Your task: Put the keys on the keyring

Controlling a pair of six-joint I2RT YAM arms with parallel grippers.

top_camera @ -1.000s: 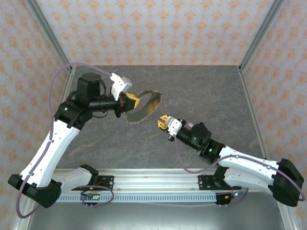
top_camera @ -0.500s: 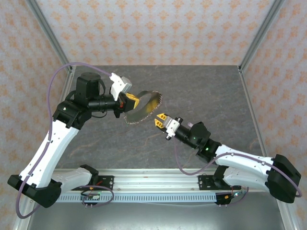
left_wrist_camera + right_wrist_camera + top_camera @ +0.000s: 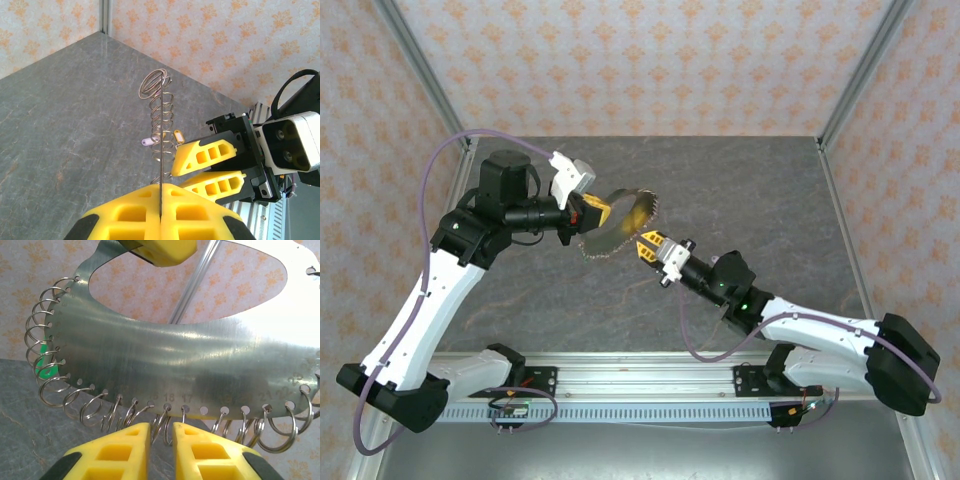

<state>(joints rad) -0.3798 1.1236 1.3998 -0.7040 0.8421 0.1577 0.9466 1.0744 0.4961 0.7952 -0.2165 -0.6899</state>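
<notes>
At the left of the top view, reaching with the left arm from the near left corner of the worktop (image 3: 770, 180) toward its middle. Pinching a thin metal plate (image 3: 608, 236) in the left gripper (image 3: 594, 210), yellow fingers pressed flat together on the sheet with no gap between them. Holding that plate up in the air over the middle of the worktop, a little toward the left edge, clear of the grey surface.

Seen edge-on from the left wrist as a fine line rising out of the closed fingers, with a column of split rings (image 3: 161, 120) stacked along it. Just left of that column, a small whitish key (image 3: 146, 142); just right of it, a small key with a yellow head (image 3: 178, 135). Too small to tell how either one hangs.

From the right wrist, threaded through small holes all along the plate's curved rim, ring after ring. Behind the rings at the plate's left end, a bright green tag (image 3: 46, 367).

Further right, meeting the plate's lower rim with the right gripper (image 3: 648, 243), arm stretched in from the near right corner. Fingers standing a narrow gap apart directly under the rim, a ring or two dipping into that gap. Cannot tell whether any wire is actually pinched.
</notes>
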